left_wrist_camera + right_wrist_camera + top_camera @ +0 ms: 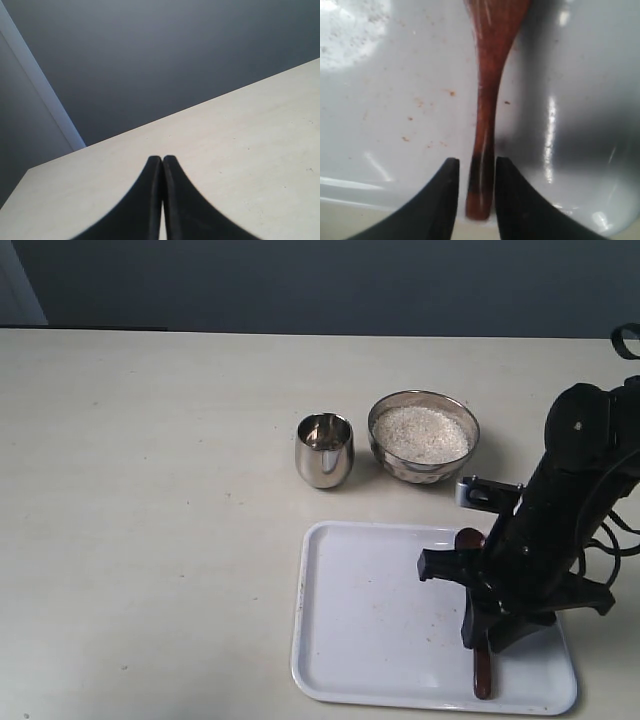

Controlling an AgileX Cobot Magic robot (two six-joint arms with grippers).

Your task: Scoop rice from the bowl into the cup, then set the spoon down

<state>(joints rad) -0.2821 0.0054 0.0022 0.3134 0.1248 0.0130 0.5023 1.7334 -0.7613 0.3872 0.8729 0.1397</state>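
Left wrist view: left gripper [162,159] closed on nothing, over bare table [250,140], clear of the work. Cup [324,449] stands upright; bowl [420,472] sits just beside it at 3 o'clock, holding the rice [420,433], which keeps the transfer short. Spoon [482,675] lies on the tray [350,640], at 5 o'clock from the bowl, head toward 12 o'clock. Right gripper [477,161] straddles the handle narrowly; firm contact cannot be confirmed

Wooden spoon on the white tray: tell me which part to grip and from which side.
Grip the long dark reddish-brown wooden spoon by its slim handle near the tail end, coming straight down with a finger on each side. It lies flat on the white rectangular tray, so only the handle's narrow sides offer a hold. The black right gripper straddles that spot, jaws slightly apart.
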